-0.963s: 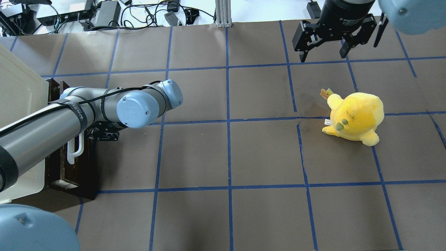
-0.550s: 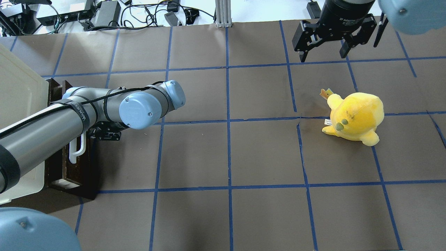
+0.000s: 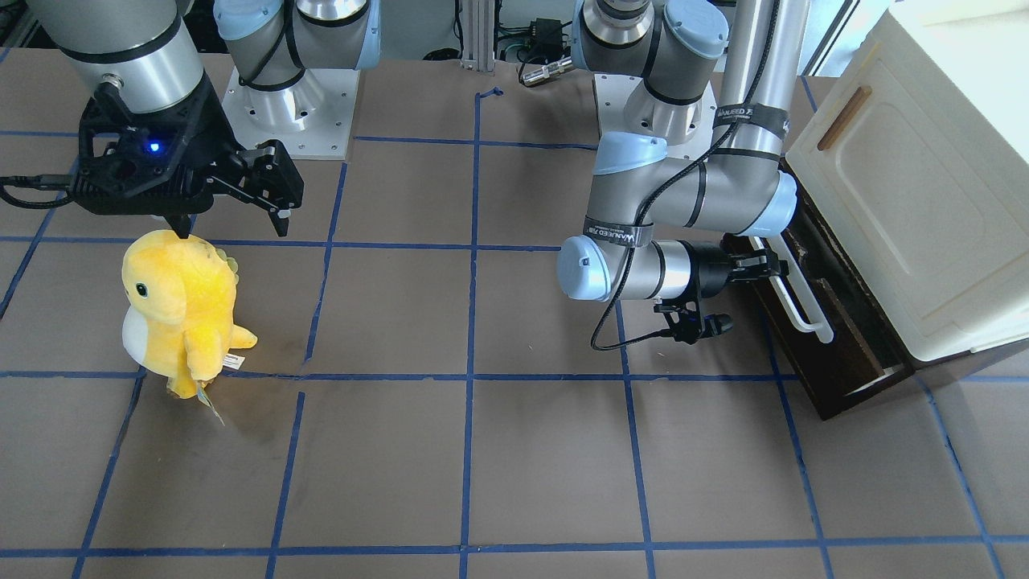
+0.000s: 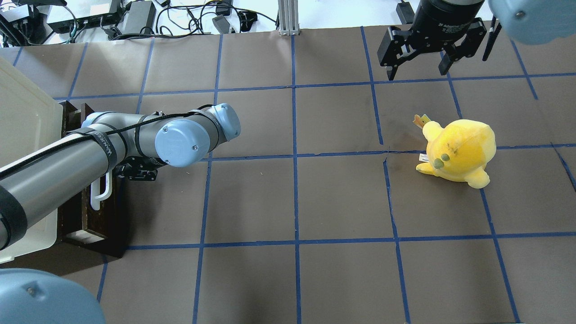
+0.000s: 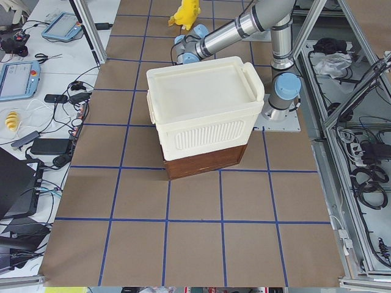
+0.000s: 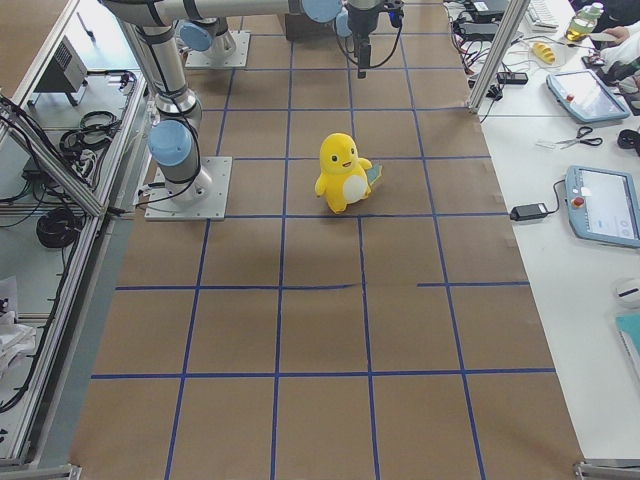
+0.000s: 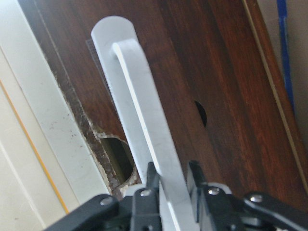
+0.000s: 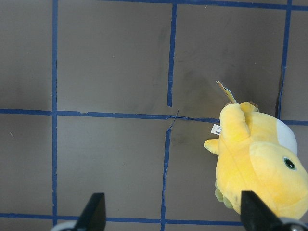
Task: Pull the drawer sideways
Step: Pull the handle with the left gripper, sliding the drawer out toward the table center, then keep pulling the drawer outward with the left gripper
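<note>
The dark brown wooden drawer (image 3: pixel 836 346) sits under a cream cabinet at the table's left end and stands a little way out. Its long white bar handle (image 3: pixel 796 301) runs along its front. My left gripper (image 3: pixel 768 267) reaches in level from the table side and is shut on this handle. In the left wrist view the handle (image 7: pixel 139 110) passes between the two black fingers (image 7: pixel 150 180). The drawer (image 4: pixel 96 216) also shows in the overhead view, partly hidden by my left arm. My right gripper (image 4: pixel 418 67) hangs open and empty at the far right.
The cream cabinet (image 3: pixel 908 201) with a small brown handle sits on top of the drawer box. A yellow plush toy (image 4: pixel 459 150) stands on the right half of the table, just on the near side of my right gripper. Blue tape lines grid the brown table.
My left arm has shifted slightly to the right with the white handle still in its grip. The right arm and the plush toy have not moved.
</note>
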You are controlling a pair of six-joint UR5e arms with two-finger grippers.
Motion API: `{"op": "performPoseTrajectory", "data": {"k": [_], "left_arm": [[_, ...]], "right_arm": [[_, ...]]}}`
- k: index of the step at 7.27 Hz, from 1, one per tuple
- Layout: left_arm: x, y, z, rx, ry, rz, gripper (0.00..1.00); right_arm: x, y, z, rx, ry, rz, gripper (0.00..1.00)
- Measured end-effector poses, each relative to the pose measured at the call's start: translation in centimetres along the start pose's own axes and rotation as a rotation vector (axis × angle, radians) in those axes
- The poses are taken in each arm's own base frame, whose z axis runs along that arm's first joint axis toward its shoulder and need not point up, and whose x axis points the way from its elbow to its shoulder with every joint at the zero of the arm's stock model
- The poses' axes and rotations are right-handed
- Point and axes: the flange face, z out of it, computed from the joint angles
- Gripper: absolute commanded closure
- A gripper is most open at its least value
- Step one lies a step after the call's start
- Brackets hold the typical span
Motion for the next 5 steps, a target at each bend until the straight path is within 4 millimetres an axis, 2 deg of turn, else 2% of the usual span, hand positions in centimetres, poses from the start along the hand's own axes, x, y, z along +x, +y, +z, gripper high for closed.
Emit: {"op": "performPoseTrajectory", "data": {"k": [5], "left_arm": [[0.7, 0.6, -1.7, 0.035, -0.012, 0.011, 0.88]], "right_arm": [[0.0, 0.0, 0.0, 0.000, 0.000, 0.000, 0.00]]}}
